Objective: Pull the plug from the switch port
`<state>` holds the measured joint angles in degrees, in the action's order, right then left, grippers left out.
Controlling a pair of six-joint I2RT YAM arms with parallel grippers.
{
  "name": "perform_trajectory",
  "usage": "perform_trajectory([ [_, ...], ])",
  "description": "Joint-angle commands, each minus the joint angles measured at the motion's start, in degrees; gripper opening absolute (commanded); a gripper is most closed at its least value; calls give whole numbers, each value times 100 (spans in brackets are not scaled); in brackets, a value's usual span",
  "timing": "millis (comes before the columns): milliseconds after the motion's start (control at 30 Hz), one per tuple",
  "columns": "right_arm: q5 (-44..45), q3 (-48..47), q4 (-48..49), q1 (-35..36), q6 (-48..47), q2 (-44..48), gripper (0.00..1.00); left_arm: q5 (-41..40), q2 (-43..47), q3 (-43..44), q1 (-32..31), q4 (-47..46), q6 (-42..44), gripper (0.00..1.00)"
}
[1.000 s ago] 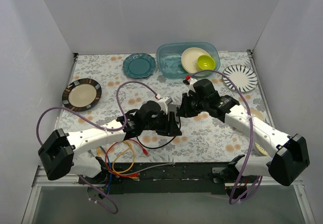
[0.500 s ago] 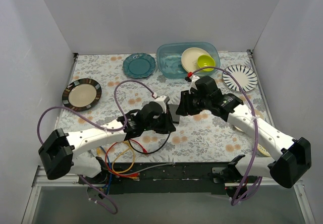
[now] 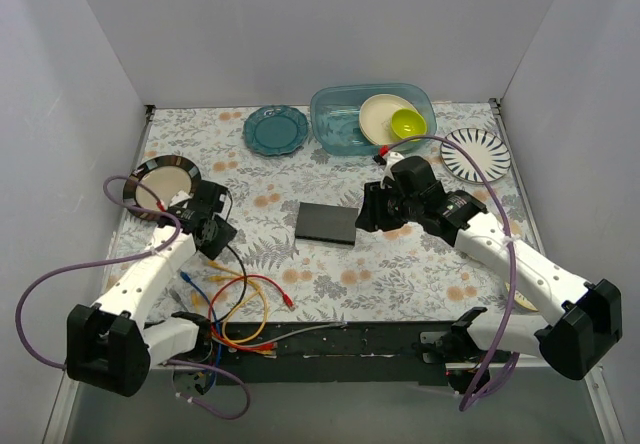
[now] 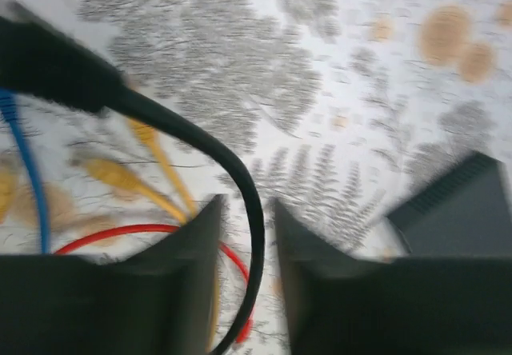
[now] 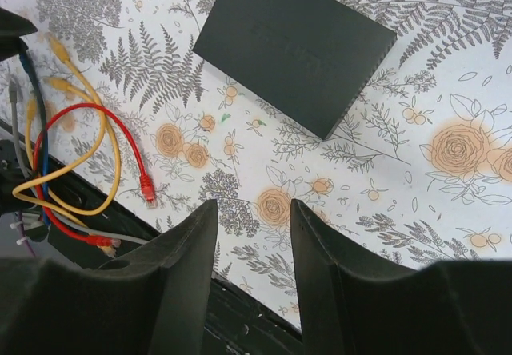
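Brown-rimmed plate [image 3: 150, 192]: cream centre, at the left edge of the floral desk [image 3: 430, 264]; the left arm's head overlaps its right rim
Left pincer [image 4: 246, 207]: low over the left part of the desk, well apart from the switch [image 3: 326, 223]; its fingers stand close with the black cable [image 4: 254, 251] running between them, but the wrist view is blurred and I cannot tell whether they clamp it
Black cable: thick and dark ahead of the fingertips, curving back into the gap between them; its end cannot be made out
Loose cables [image 3: 245, 309]: yellow, red and blue, tangled at the near edge
Teal plate [image 3: 276, 130]: on the far side, left of the tub
Switch: flat, matte black rectangular box lying mid-desk, slightly skewed, apart from every cable; plain top, one side face finely ridged in the right wrist view; sockets too small to tell, so the switch port cannot be singled out
Clear blue tub [image 3: 335, 136]: far side; holds a cream dish [image 3: 380, 114] and a lime green bowl [image 3: 407, 122], the bowl at the dish's right
Right pincer [image 5: 254, 205]: just right of the switch, above the desk, fingers spread apart around bare cloth
Striped plate [image 3: 476, 154]: black-and-white rays, far right
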<state>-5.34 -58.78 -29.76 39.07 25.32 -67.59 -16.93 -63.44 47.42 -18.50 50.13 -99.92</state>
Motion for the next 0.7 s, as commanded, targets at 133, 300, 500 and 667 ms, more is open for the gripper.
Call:
perform_trajectory([
  [133,130,34,111,-13,-97,-8,48,480,-221,-129,760,129,-256,98],
  [300,262,130,251,-57,60,-87,48,1005,-20,373,743,-984,77,94],
  [500,-62,596,945,-592,674,-482,23,1684,-922,557,15,-2551,60,54],
  [667,-239,877,1392,-1128,965,-1027,1,1658,-2283,847,-277,-2973,8,27],
])
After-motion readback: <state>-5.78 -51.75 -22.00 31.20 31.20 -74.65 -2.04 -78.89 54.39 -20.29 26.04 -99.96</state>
